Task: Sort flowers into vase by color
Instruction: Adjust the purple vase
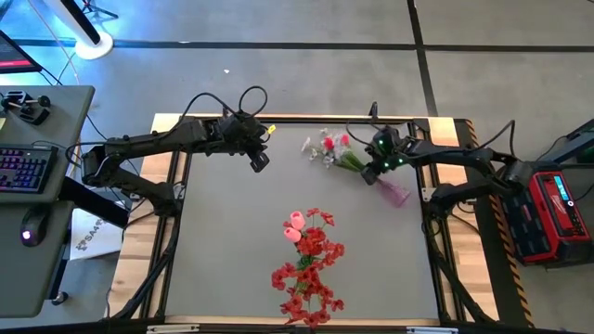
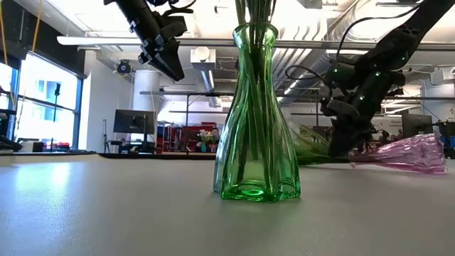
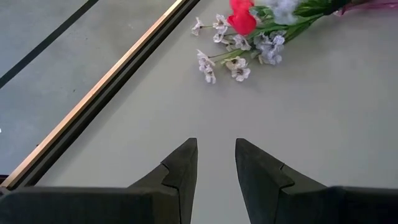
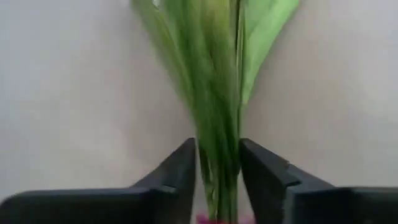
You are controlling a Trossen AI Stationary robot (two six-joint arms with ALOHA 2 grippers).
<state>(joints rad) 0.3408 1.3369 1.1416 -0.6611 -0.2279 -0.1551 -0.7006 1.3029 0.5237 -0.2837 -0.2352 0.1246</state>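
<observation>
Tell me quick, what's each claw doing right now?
Left gripper: open, empty, raised over the table.
Right gripper: part open around the green stems at the mouth of the lying pink vase.

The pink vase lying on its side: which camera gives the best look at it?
The high view: the pink vase lies whole on the table, flowers spilling from its mouth, the right gripper there. The low view shows it side-on, mouth hidden by the arm. The wrist views catch only slivers.
</observation>
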